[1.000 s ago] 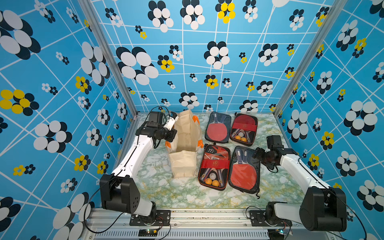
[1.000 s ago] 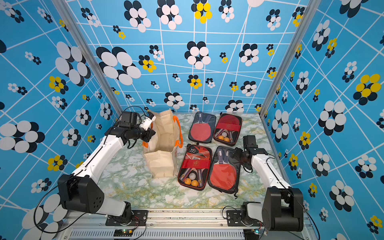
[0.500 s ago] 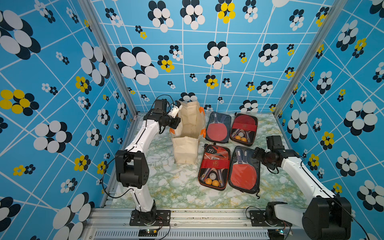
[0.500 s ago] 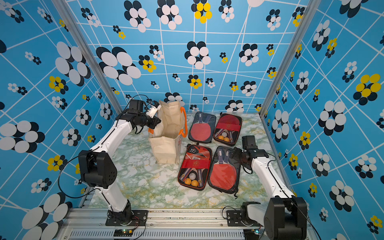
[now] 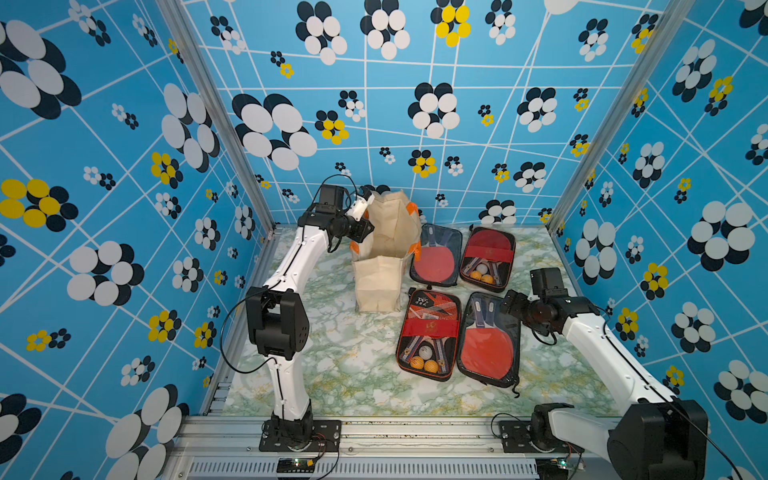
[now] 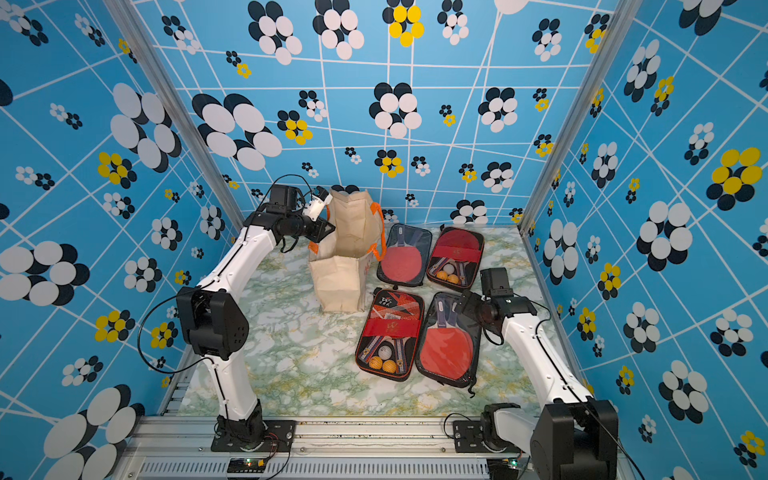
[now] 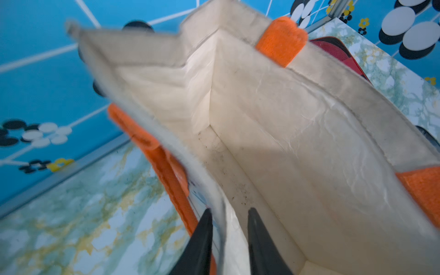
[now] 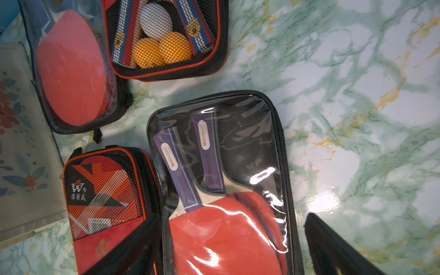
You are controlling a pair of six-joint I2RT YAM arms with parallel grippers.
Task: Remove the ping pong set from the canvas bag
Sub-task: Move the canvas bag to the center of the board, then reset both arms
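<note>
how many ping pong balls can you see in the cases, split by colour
orange balls: 4, two in the near mesh case, two in the far mesh case
white balls: 2, one in each mesh case
total: 6

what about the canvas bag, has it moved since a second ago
Yes. The canvas bag shifted toward the back wall: its base now lines up with the far end of the near red case.
</note>
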